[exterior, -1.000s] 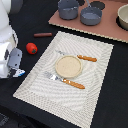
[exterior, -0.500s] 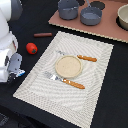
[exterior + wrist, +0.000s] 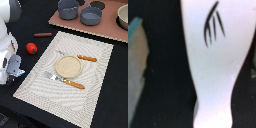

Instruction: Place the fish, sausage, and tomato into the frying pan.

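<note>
The white fish (image 3: 218, 60) with dark fin marks fills the wrist view, very close under the camera. In the exterior view my gripper (image 3: 12, 71) is low over the black table at the exterior view's left, with a small blue-white bit (image 3: 20, 73) at its tip, likely the fish. The fingers show at the wrist view's left and right edges, so the jaws are open. The red tomato (image 3: 31, 48) lies beyond the gripper. The reddish-brown sausage (image 3: 43, 35) lies farther back. The grey-blue frying pan (image 3: 91, 15) stands on the brown board at the back.
A taller dark grey pot (image 3: 67, 8) stands beside the pan and a beige bowl (image 3: 123, 17) at the back right. A striped placemat (image 3: 95, 90) holds a beige plate (image 3: 68, 66), a fork (image 3: 64, 80) and a knife (image 3: 82, 57) with brown handles.
The gripper has sunk a little lower. The tomato, sausage and pan have not moved.
</note>
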Controlling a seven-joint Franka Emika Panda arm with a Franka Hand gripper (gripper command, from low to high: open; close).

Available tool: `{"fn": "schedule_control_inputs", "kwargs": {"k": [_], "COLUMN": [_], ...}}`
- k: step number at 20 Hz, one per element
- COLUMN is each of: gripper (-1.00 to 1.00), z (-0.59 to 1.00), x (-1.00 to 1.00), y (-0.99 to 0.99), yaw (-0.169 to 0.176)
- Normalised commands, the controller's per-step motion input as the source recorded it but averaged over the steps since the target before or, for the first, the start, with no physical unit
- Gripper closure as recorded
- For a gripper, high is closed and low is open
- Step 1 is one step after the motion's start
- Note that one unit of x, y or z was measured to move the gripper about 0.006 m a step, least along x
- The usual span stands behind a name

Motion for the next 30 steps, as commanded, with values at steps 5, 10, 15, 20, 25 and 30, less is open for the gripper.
{"fn": "schedule_control_inputs", "kwargs": {"k": [5,10,15,20,25,30], "gripper": [1.0,1.0,1.0,1.0,1.0,1.0], "z": [-0.36,0.16,1.0,1.0,1.0,1.0], "x": [0.02,0.08,0.11,0.8,1.0,0.99], "y": [-0.04,-0.05,0.17,0.62,0.72,0.78], "yaw": [0.006,0.0,0.024,0.004,0.0,0.0]}}
